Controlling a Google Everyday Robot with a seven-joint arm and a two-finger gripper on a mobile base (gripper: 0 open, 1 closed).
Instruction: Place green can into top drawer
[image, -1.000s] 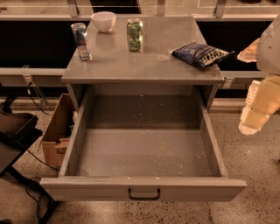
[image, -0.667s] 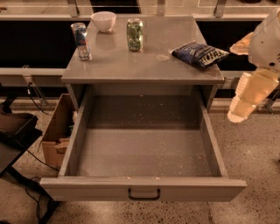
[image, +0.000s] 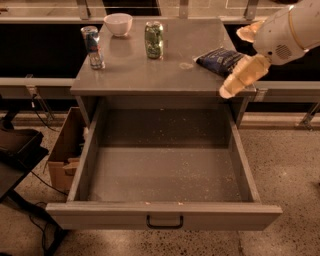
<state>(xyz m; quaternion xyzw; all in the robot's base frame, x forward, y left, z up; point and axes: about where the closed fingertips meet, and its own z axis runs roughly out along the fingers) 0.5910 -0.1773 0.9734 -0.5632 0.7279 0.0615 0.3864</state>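
Camera view, nearest part first: the top drawer is pulled fully out, its grey front panel carrying a small dark handle at the centre. The drawer box behind the panel is wide and deep, with only pale specks scattered over its bottom. On the floor to the left of the drawer stands an open cardboard box, just beside the cabinet's side.

Above the drawer is the grey table. The claw hangs at the right front corner of the table, its cream tip pointing down and left over the edge, with the white arm behind it; it is open, and it holds nothing that shows. Just beside it lies a dark blue snack bag.

Farther back, the green can stands upright on the table near the rear middle, well apart from the claw. A taller blue-red-silver can stands to its left, and a white bowl sits at the rear edge between the two.
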